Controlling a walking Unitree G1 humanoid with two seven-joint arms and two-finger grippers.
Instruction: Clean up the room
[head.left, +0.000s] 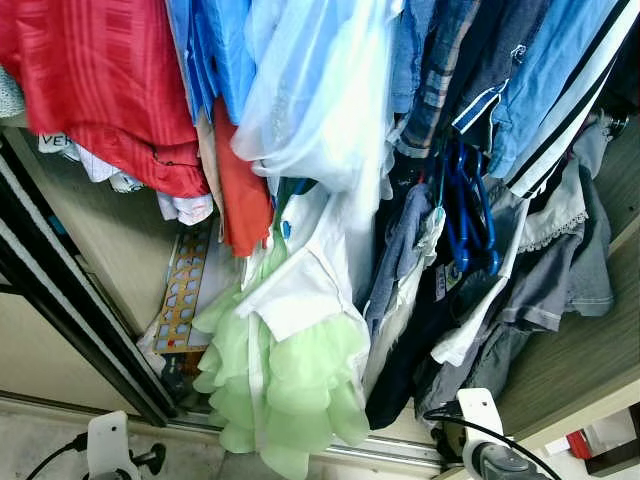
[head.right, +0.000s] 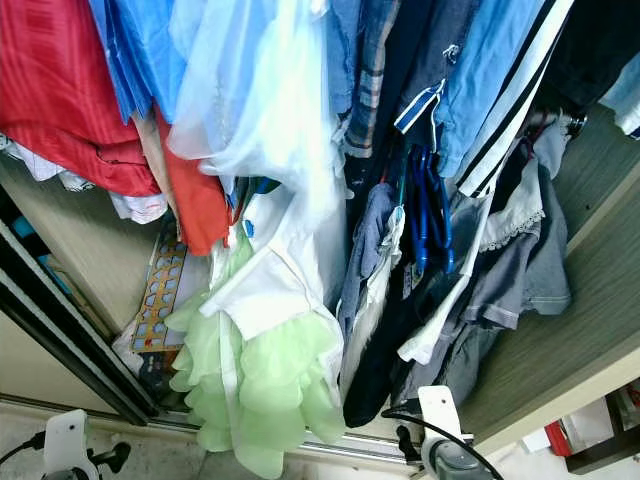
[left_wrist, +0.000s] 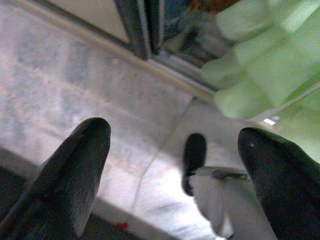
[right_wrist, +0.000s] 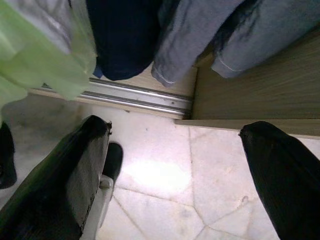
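Note:
An open wardrobe is packed with hanging clothes: a red garment (head.left: 110, 80) on the left, a sheer white one (head.left: 310, 110) in the middle, and blue and grey shirts (head.left: 560, 280) on the right. A pale green ruffled dress (head.left: 290, 380) hangs lowest, down to the door track. Blue hangers (head.left: 465, 215) dangle among the dark clothes. My left arm (head.left: 105, 445) and right arm (head.left: 480, 430) hang low in front of the wardrobe. The left gripper (left_wrist: 172, 135) is open over the stone floor near the green dress (left_wrist: 260, 65). The right gripper (right_wrist: 175, 130) is open above the floor, holding nothing.
A metal sliding-door track (head.left: 390, 450) runs along the wardrobe's foot. A dark door frame (head.left: 70, 320) slants on the left, and a wooden side panel (head.left: 590, 370) stands on the right. A patterned board (head.left: 185, 290) leans inside at the bottom. Pale stone floor (right_wrist: 160, 180) lies below.

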